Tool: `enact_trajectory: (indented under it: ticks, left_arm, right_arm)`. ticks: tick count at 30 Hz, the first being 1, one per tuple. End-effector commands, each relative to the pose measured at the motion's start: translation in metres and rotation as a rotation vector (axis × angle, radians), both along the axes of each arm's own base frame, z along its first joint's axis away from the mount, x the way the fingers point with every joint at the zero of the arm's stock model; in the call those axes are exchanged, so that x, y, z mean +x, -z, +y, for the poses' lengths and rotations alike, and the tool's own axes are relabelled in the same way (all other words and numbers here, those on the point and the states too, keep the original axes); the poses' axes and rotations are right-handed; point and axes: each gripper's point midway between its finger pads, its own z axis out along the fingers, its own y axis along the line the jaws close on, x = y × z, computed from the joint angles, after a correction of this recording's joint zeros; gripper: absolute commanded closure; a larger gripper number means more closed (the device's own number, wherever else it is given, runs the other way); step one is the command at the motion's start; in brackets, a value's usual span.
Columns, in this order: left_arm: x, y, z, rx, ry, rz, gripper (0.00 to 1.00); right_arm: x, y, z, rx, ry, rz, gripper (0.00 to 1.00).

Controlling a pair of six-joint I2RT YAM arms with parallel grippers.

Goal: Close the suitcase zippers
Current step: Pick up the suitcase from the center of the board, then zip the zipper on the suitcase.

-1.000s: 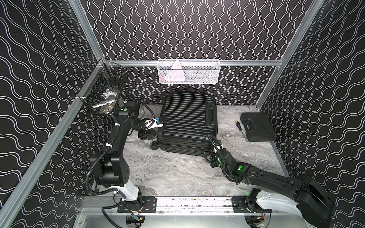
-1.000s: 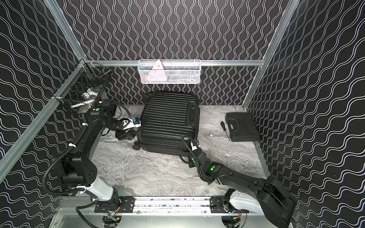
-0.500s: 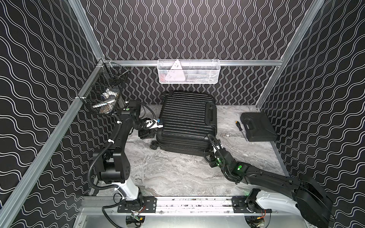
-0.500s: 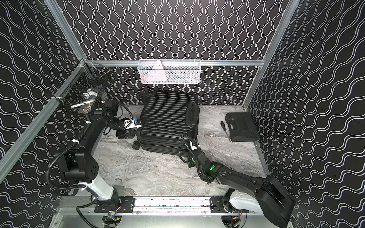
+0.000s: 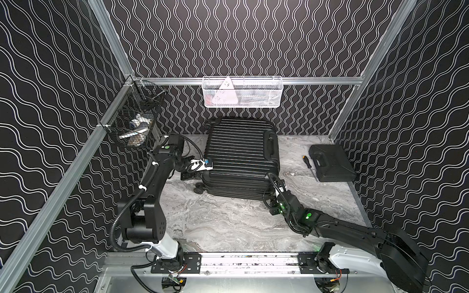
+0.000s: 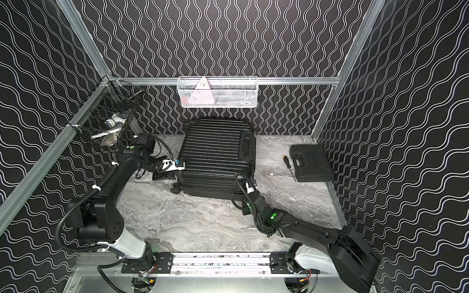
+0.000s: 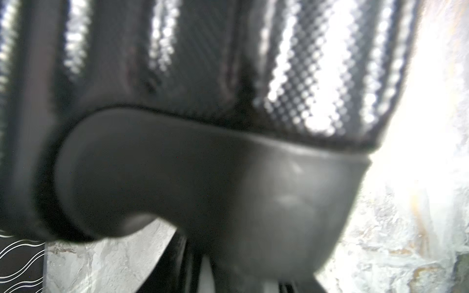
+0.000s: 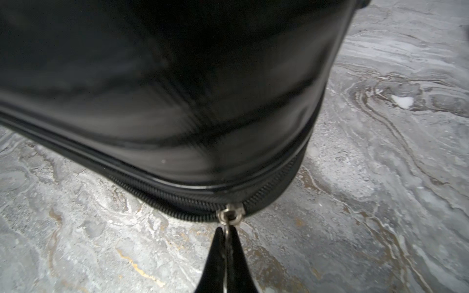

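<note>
Suitcase (image 5: 241, 157) is lying flat on the marble table (image 5: 228, 223), sitting from the middle out toward 12 o'clock, almost against the back wall. Ribbed shell faces up, carry handle along the 3 o'clock edge, wheels on the 9 o'clock side. The two halves are together.

In the right wrist view you get a good look at the zipper track (image 8: 177, 200) curving round a rounded corner just above the tabletop, with a little silver zipper pull (image 8: 230, 217) right at the bend. The right gripper (image 8: 226, 236) has its tips pinched tight on that pull, basically no gap between them. In both top views that's the suitcase's 5 o'clock corner.

The left gripper (image 5: 204, 166) is up against the 9 o'clock side, by the wheel end. Its wrist view is just a blurry wheel housing and shell filling the frame, but the jaws are partly open, most likely stopped on something between them.

Further out: a flat black tool case (image 5: 331, 163) at 2 o'clock, with a screwdriver (image 5: 309, 166) just beside it. A white mesh basket (image 5: 242, 92) hangs on the back rail at 12, and a black wire basket (image 5: 134, 121) at 10.
</note>
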Motion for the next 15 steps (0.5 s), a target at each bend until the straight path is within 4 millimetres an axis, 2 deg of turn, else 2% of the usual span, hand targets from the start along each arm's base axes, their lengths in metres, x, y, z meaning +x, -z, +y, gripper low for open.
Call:
enact_trajectory:
  ticks: [1,3,6,8,12,15]
  left_arm:
    - [-0.025,0.006,-0.001,-0.004,-0.107,0.116,0.72]
    - [-0.036,0.007,0.000,0.014,-0.161,0.152,0.74]
    - [-0.055,0.008,-0.009,0.029,-0.216,0.189,0.73]
    - [-0.061,0.008,-0.010,0.025,-0.274,0.182,0.73]
    - [-0.057,0.008,-0.003,0.026,-0.399,0.146,0.79]
    - [-0.042,0.002,-0.001,0.017,-0.480,0.094,0.83]
  right_arm:
    - [-0.007,0.005,0.001,0.007,-0.021,0.031,1.00]
    - [-0.007,0.003,0.000,0.008,-0.012,0.028,1.00]
    - [-0.007,0.002,-0.002,0.009,-0.006,0.025,1.00]
    - [-0.008,0.002,-0.002,0.008,-0.006,0.027,1.00]
    - [-0.011,0.001,-0.003,0.006,-0.016,0.040,1.00]
    - [-0.015,-0.001,-0.001,0.013,-0.040,0.050,1.00]
